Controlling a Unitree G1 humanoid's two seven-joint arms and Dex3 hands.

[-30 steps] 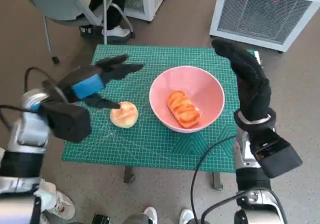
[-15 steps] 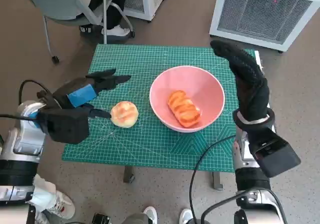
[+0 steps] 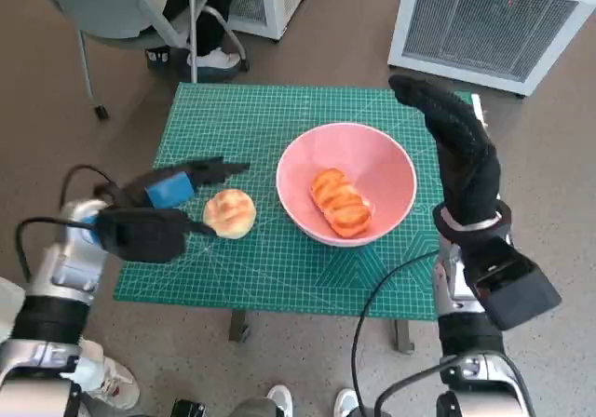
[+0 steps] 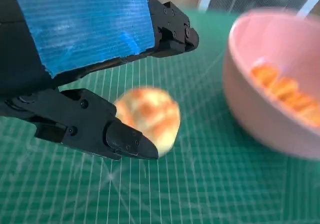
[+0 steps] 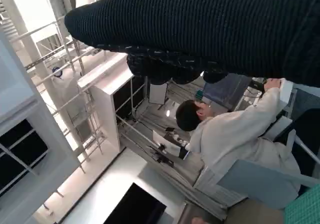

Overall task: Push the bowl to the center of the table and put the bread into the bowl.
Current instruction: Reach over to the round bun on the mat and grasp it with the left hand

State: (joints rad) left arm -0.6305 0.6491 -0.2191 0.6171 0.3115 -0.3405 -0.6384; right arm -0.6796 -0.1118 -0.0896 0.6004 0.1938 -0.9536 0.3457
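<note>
The round golden bread roll (image 3: pixel 230 213) lies between the spread fingers (image 4: pixel 125 143) of the blue-taped left hand (image 3: pixel 172 190) (holding nothing), bowl-side of them; the gloved right hand (image 3: pixel 458 152) is farther off.

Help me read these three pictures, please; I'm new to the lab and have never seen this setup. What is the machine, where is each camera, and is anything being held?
This is a humanoid robot at a small table covered by a green cutting mat. The wide picture comes from a camera on its head, looking down; the other two come from cameras behind each wrist. The left hand, black with blue tape, hovers open beside a round bread roll on the mat; in its wrist view the fingers frame the roll without gripping it. The right hand, in a black knitted glove, is raised beside the pink bowl and holds nothing. The bowl already contains a twisted bread. The right wrist view points away from the table and shows a person seated nearby.
</note>
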